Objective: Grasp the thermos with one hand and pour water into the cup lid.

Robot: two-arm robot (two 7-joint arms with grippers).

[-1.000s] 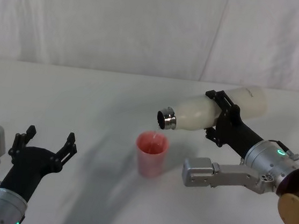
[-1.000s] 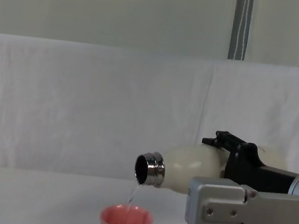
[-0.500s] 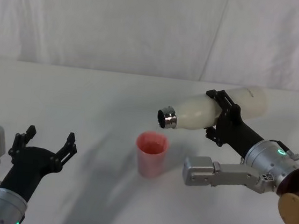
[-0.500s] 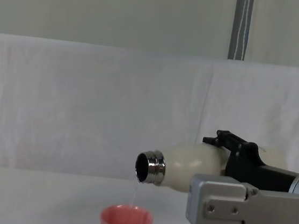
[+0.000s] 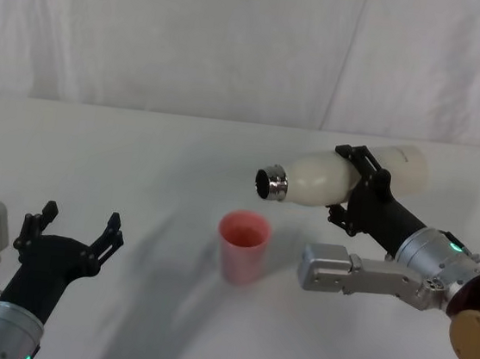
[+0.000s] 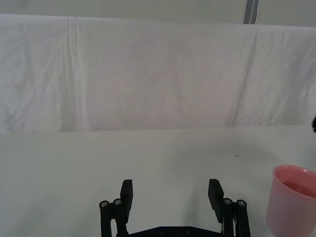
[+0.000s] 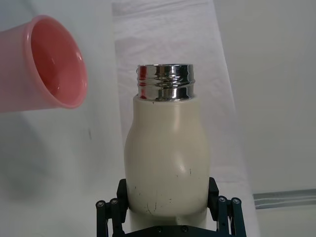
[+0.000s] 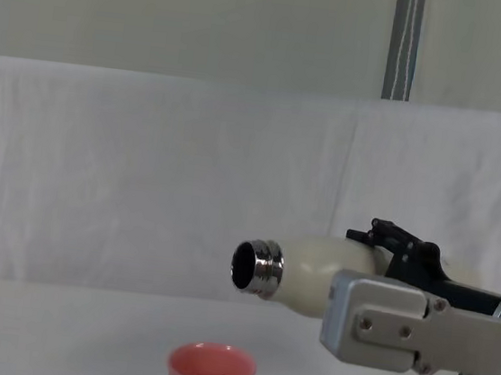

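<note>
White cloth covers the far wall. Right claw [image 5: 362, 189] clamps the thermos [image 5: 327, 176] nearly level above the pink cup lid [image 5: 243, 246]. Left claw [image 5: 74, 228] rests near-left, spread wide.

White table [image 5: 155, 161] surface. White wrinkled cloth backdrop [image 5: 238, 41] behind it. Grey vertical pole [image 8: 403, 44] above the backdrop.

We see open table [image 5: 138, 159] all around the cup lid [image 5: 243, 247]. Above it, the thermos [image 5: 318, 178] lies nearly level in the right gripper [image 5: 362, 189], steel mouth over the cup, with 1 clear gap between them. The left gripper [image 5: 74, 228], fingers spread, sits well apart; that lane seems clear.
</note>
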